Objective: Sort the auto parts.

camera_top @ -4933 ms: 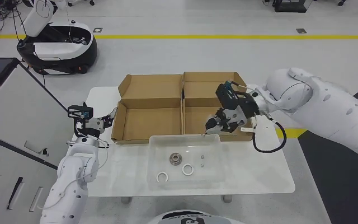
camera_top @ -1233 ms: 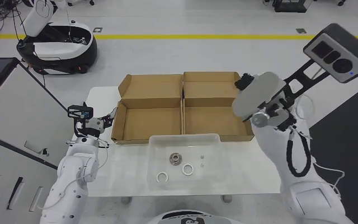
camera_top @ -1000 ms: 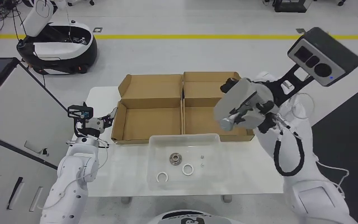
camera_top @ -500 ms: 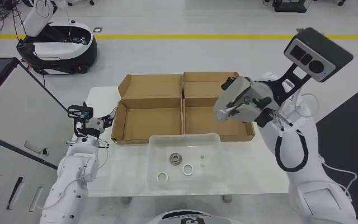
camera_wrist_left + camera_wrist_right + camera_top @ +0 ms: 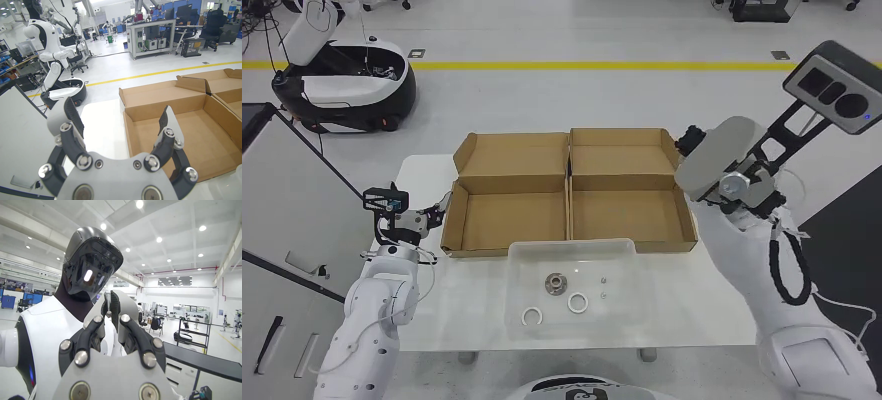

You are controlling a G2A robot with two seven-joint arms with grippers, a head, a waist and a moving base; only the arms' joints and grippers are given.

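A clear bin (image 5: 622, 255) at the table's front holds a metal hub (image 5: 556, 284), two white rings (image 5: 532, 317) (image 5: 578, 302) and small bits (image 5: 603, 284). Behind it stand two open cardboard boxes, a left one (image 5: 504, 222) and a right one (image 5: 627, 215); their visible floors are bare. My right arm (image 5: 722, 165) is raised high beside the right box. My right gripper (image 5: 108, 294) points up, shut on a small threaded bolt (image 5: 107, 303). My left gripper (image 5: 117, 106) is open with nothing in it, over the table just outside the left box (image 5: 179, 130).
The white table (image 5: 712, 300) has bare room to the right of the bin and at its left end (image 5: 102, 121). Another white robot on a wheeled base (image 5: 342, 85) stands on the floor beyond the table's far left corner.
The right arm rose from the bin's far edge by the right box and in the last half second swung right, off the box. The left arm has kept still.
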